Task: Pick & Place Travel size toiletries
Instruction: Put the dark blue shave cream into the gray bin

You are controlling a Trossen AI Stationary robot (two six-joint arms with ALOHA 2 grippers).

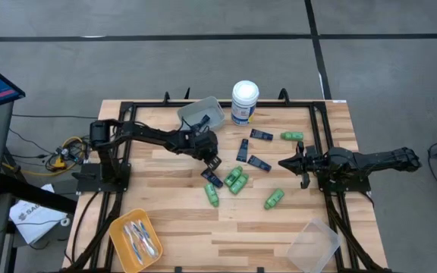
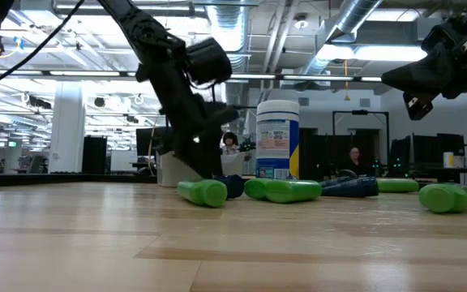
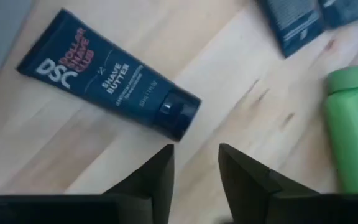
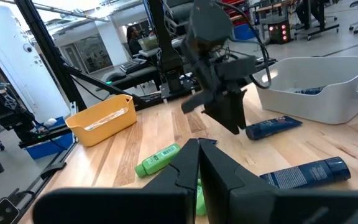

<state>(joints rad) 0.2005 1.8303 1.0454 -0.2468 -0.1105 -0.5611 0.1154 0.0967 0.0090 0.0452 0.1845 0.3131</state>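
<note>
Several bright green bottles (image 1: 236, 180) and dark navy tubes (image 1: 243, 150) lie flat and scattered on the middle of the wooden table. One navy "Shave Butter" tube (image 3: 107, 81) lies on its side just ahead of my left gripper (image 3: 196, 168). That gripper is open, hovers over the table centre (image 1: 213, 163) and touches nothing. A green bottle (image 3: 353, 137) lies beside it. Thin toothbrushes (image 1: 139, 239) lie in an orange bin. My right gripper (image 1: 294, 163) is shut and empty, raised at the right side of the table (image 4: 199, 155).
A tall white blue-labelled canister (image 1: 245, 102) stands at the far edge, next to a grey bin (image 1: 201, 112) with a navy tube inside. The orange bin (image 1: 124, 227) sits at the near left and a clear container (image 1: 313, 244) at the near right. People show in the room beyond.
</note>
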